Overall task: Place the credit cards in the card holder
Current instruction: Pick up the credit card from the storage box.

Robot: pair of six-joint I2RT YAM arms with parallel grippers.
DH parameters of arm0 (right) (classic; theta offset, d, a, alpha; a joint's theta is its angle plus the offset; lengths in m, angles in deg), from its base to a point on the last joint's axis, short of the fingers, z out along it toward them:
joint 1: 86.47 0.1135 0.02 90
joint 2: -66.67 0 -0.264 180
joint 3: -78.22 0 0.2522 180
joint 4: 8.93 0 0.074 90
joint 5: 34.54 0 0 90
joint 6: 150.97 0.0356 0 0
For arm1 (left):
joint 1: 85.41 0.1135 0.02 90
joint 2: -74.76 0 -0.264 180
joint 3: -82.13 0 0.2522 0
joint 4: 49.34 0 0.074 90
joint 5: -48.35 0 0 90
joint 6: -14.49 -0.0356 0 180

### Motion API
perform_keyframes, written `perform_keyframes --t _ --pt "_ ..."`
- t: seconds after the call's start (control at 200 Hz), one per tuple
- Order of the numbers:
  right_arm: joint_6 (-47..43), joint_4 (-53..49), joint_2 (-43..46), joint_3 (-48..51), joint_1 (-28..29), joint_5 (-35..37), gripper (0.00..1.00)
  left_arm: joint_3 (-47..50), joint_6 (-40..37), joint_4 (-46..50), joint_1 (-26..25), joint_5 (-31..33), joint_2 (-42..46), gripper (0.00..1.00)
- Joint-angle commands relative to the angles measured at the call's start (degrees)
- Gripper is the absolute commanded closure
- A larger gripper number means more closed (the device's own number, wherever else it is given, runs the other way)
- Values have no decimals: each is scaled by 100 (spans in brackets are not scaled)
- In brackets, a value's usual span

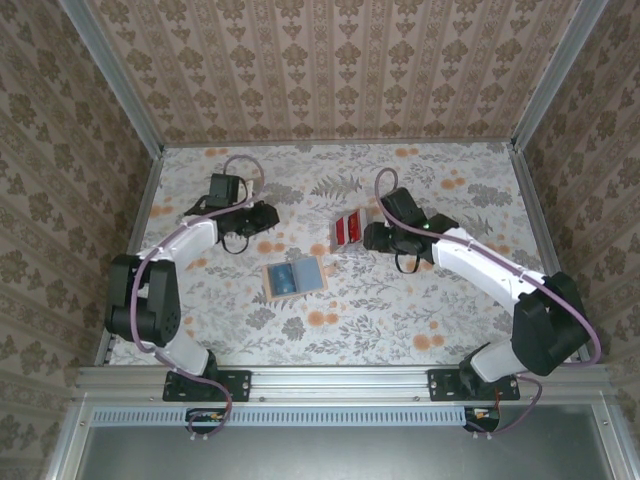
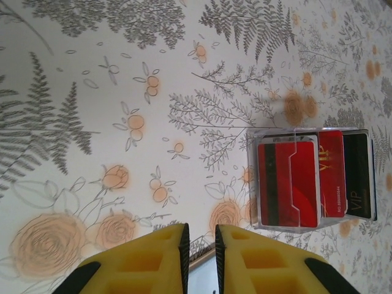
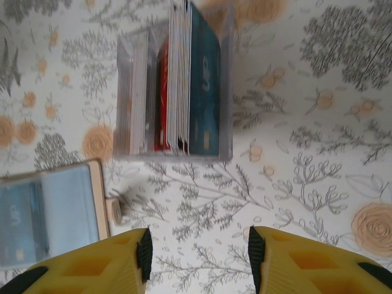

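Red credit cards (image 2: pixel 288 184) upright in clear box (image 3: pixel 127 98) | card holder (image 1: pixel 295 277) open | left pincer (image 2: pixel 201 237) barely parted | right pincer (image 3: pixel 199 248) spread

The table (image 1: pixel 400 320) wears a matt printed covering with a floral pattern; whether it is cloth or paper cannot be told. The credit cards (image 2: pixel 288 184) are smooth, glossy plastic and stand in a clear plastic box (image 2: pixel 252 177) whose walls catch the light. The card holder (image 1: pixel 294 277) has a tan, matt, leather-like outer skin and a blue-grey lining with a slight sheen. The left gripper (image 2: pixel 200 245) has jaws of matt yellow plastic with dark, rubbery inner faces. The frame rail (image 1: pixel 340 382) is pale, brushed metal. The right arm (image 1: pixel 480 265) has a smooth white and black plastic shell.
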Motion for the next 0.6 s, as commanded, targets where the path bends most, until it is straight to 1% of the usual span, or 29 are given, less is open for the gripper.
perform_keyframes --t 0.0,0.155,0.31,0.385,0.47,0.535,0.595 --pt "-65 -222 -314 -497 -107 201 49 302 267 -590 -178 63 -175 79" --pt "-1 -290 -926 -1156 -139 122 49 464 468 -845 -308 -131 -479 78" --pt "78 -443 -1398 -1535 -157 177 48 390 420 -609 -448 -204 -590 76" --pt "2 -435 -1555 -1646 -172 160 48 446 351 -649 -566 -90 -527 76" --pt "-256 -354 -1694 -1679 -199 64 48 598 177 -932 -830 109 -505 75" --pt "-470 -350 -1798 -1699 -245 18 48 561 91 -941 -992 253 -562 75" --pt "-672 -360 -1933 -1798 -354 -83 48 487 117 -969 -1069 228 -611 74"
